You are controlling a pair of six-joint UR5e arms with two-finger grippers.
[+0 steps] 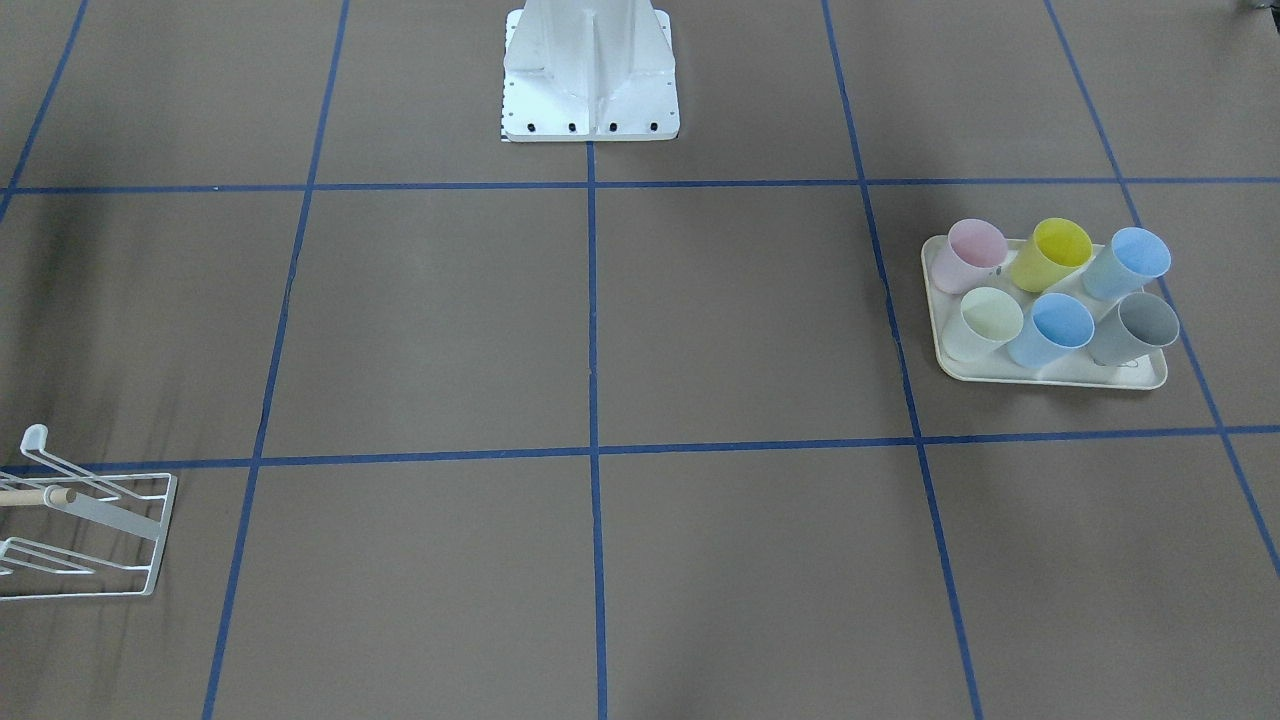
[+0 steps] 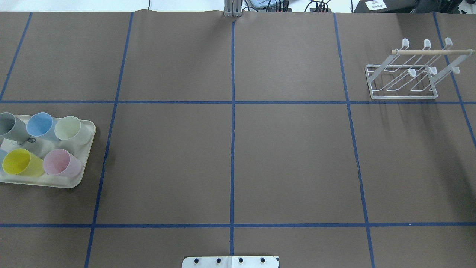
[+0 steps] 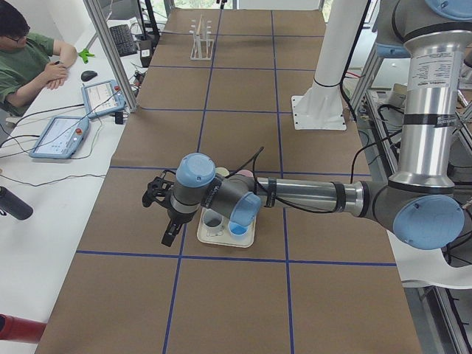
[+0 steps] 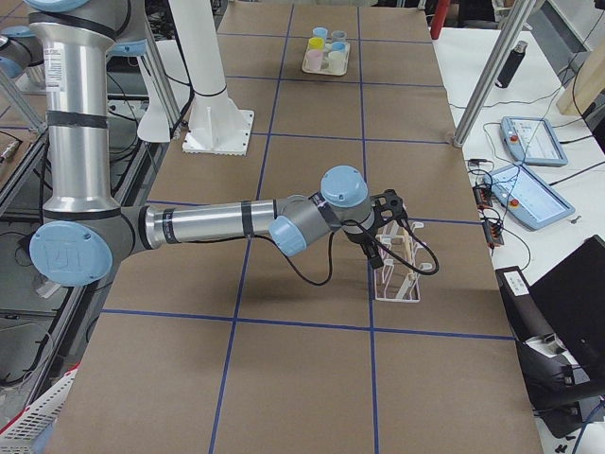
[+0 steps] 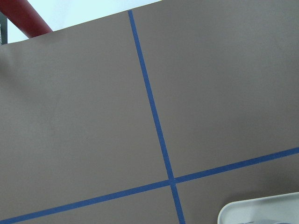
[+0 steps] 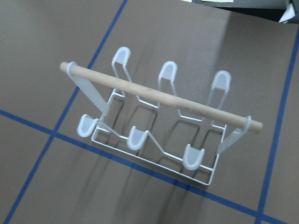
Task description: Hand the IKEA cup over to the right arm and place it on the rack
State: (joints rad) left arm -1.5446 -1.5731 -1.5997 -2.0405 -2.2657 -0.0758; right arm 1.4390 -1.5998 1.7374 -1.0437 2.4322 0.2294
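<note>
Across the brown table (image 2: 290,160), squared off with blue tape (image 2: 232,149), the left arm (image 3: 310,195) reaches out above the cream tray (image 1: 1050,378), and the right arm (image 4: 208,222) reaches toward the rack (image 6: 137,138). From overhead, the tray lies at the left edge and the rack at the far right, well apart. The rack is white wire with six upturned prongs in two rows and a pale wooden rod (image 6: 159,95) across its top. Six cups (image 1: 985,322) stand upright on the tray in two rows of three: pink, yellow, light blue, pale green, blue and grey. They are plain tapered tumblers. Both the left gripper (image 3: 169,232) and the right gripper (image 4: 371,253) are wide open.
</note>
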